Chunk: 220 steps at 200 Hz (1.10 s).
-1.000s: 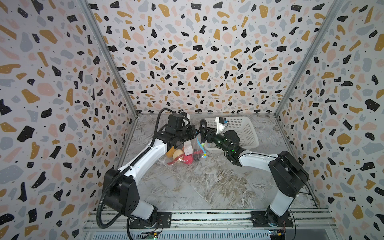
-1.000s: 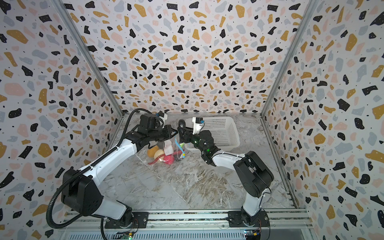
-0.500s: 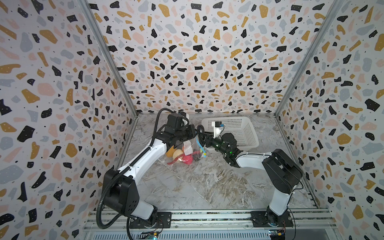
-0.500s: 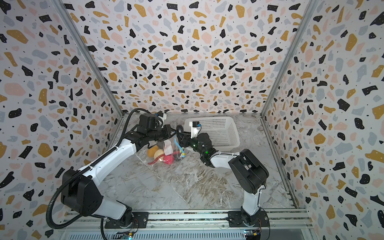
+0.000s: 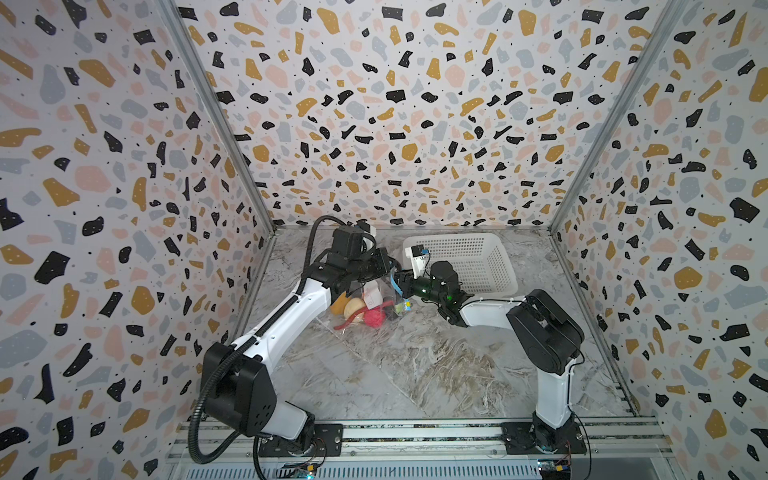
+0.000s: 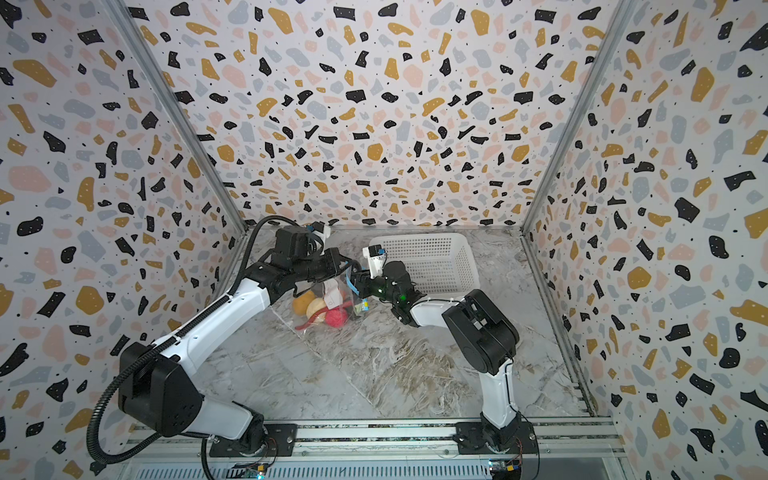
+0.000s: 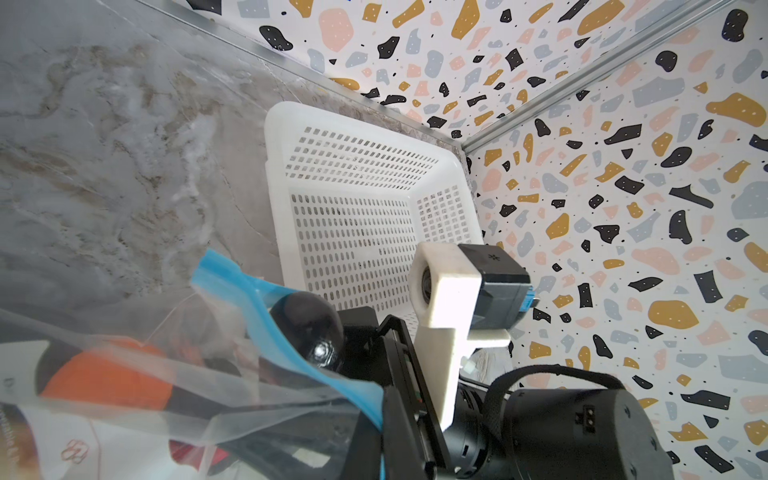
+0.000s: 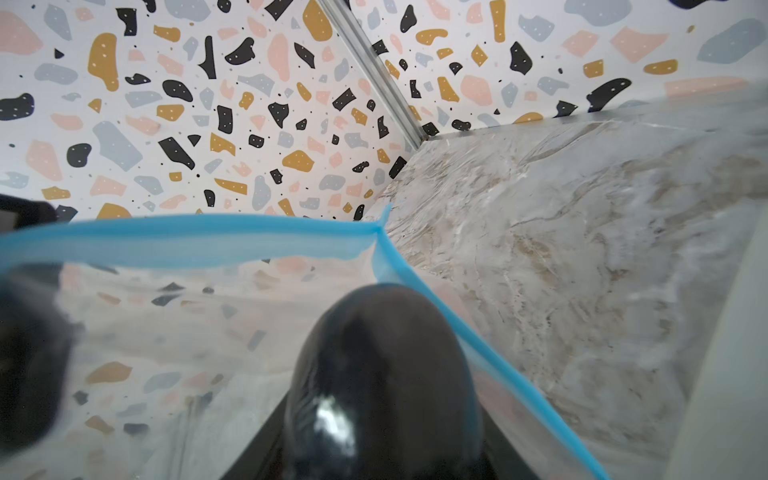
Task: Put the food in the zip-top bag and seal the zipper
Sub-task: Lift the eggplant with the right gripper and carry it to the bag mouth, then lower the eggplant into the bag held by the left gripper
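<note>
The zip-top bag (image 5: 376, 297) (image 6: 332, 297) lies on the marble floor. It holds food: a pink-red ball (image 5: 374, 319), a cream ball (image 5: 353, 308), an orange ball (image 5: 340, 302) and a red chili (image 5: 345, 324). My left gripper (image 5: 384, 266) (image 7: 384, 428) is shut on the light-blue zipper (image 7: 266, 307) (image 8: 187, 241) and lifts the mouth up. My right gripper (image 5: 402, 279) (image 8: 380, 415) reaches into that mouth from the right. It is opening around a dark purple-black piece (image 8: 380, 365) (image 7: 307, 328), which sits just inside the blue strip.
A white perforated basket (image 5: 490, 249) (image 6: 457, 243) (image 7: 278, 124) stands at the back right, close behind the right wrist, with nothing showing inside. Patterned walls close the cell on three sides. Bare marble floor (image 5: 415, 365) lies in front of the bag.
The right arm has pushed left and its elbow has folded in, bringing the dark piece into the bag's mouth. The left arm and the bag have stayed put.
</note>
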### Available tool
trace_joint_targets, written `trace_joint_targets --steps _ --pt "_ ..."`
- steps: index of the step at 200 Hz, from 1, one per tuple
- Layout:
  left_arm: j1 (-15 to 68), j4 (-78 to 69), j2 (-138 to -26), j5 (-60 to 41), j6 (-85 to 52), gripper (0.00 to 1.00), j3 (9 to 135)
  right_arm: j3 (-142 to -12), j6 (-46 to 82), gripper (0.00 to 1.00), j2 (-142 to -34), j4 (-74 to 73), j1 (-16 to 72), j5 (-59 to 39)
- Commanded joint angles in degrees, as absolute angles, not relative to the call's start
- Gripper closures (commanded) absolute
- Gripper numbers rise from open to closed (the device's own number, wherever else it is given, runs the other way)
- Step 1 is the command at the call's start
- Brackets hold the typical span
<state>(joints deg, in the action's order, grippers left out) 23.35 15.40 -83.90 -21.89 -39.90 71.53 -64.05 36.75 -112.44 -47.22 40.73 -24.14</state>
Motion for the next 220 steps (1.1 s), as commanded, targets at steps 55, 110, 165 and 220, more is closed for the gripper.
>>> trace_joint_targets --steps 55,110,165,220 --pt "23.3 13.6 -82.5 -22.5 -40.3 1.0 75.2 -66.6 31.1 0.45 -110.4 -43.4 41.5 -38.4" --pt "23.3 13.6 -81.8 -22.3 -40.3 1.0 75.8 -68.2 28.8 0.29 -108.3 -34.5 40.4 -39.5" --pt "23.1 12.6 -81.7 -22.7 -40.3 1.0 75.0 -69.4 25.1 0.2 -103.3 -26.9 40.0 -37.4" --pt "22.9 12.4 -81.6 -22.7 -40.3 1.0 74.5 -69.2 24.4 0.2 -100.5 -23.1 39.9 -36.1"
